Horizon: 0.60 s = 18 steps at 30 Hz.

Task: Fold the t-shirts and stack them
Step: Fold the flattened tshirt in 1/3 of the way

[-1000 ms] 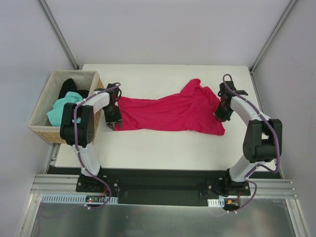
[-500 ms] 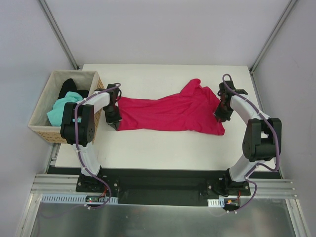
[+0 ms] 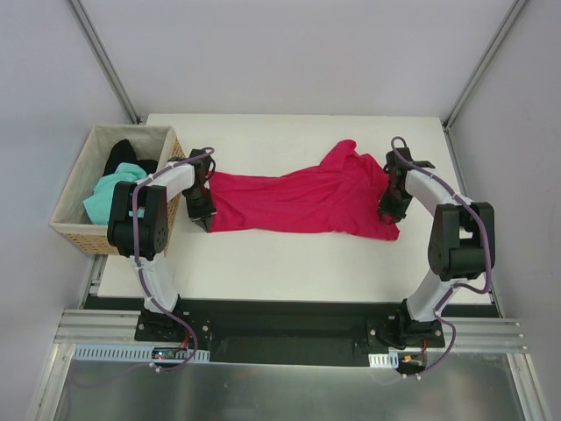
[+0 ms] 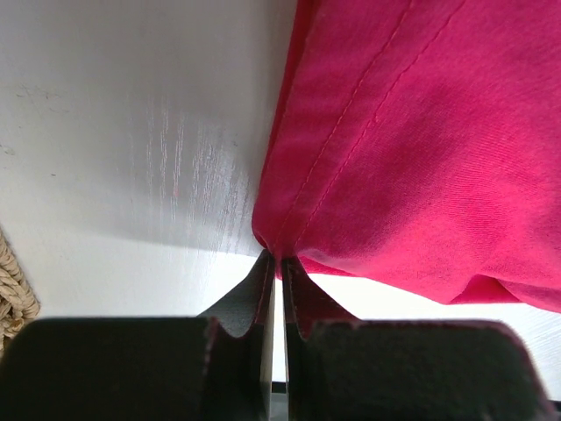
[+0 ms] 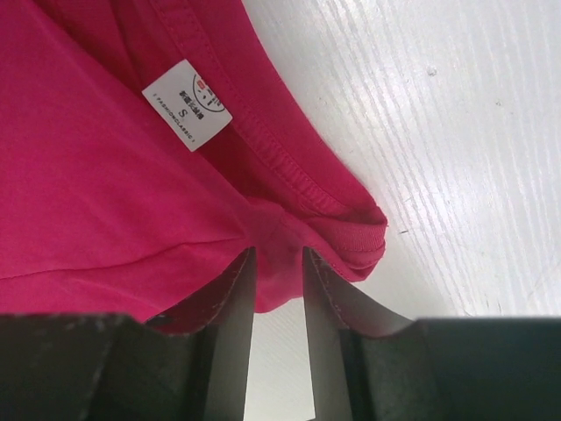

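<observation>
Crimson t-shirt (image 3: 298, 200), stretched across white table (image 3: 289, 254); left gripper (image 4: 273, 259) pinched closed on its hem corner; right gripper (image 5: 279, 254) parted slightly at collar.

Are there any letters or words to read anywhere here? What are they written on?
"S": on the white tag sewn inside the neck of the crimson t-shirt, seen by the right wrist camera.
Tiny print above and below the S on that tag: too small to read.
Nothing else readable in the other views.
</observation>
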Tool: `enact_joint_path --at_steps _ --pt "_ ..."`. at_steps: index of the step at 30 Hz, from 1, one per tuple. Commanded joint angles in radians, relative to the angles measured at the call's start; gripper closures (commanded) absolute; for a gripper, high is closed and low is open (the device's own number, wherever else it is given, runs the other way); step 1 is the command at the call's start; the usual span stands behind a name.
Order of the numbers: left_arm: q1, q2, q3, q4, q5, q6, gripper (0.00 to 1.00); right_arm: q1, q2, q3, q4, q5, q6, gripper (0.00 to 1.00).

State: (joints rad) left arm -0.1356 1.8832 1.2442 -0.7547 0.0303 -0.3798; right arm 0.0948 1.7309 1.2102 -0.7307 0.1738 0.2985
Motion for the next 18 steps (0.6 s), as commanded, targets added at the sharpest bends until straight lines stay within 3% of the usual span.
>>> enact_joint_path --at_steps 1,5,9,18 --pt "0.008 0.001 0.000 -0.006 0.013 0.012 1.00 -0.006 0.018 -0.012 0.005 -0.016 0.011 0.69" --pt "0.008 -0.002 0.011 -0.015 0.007 0.012 1.00 -0.007 0.027 -0.028 0.016 -0.011 0.016 0.75" --pt "0.008 -0.007 0.009 -0.023 0.005 0.010 1.00 -0.007 0.024 -0.038 0.014 0.003 0.047 0.99" --pt "0.013 -0.035 0.021 -0.051 -0.021 0.010 1.00 -0.007 -0.005 -0.063 0.008 0.058 0.083 0.99"
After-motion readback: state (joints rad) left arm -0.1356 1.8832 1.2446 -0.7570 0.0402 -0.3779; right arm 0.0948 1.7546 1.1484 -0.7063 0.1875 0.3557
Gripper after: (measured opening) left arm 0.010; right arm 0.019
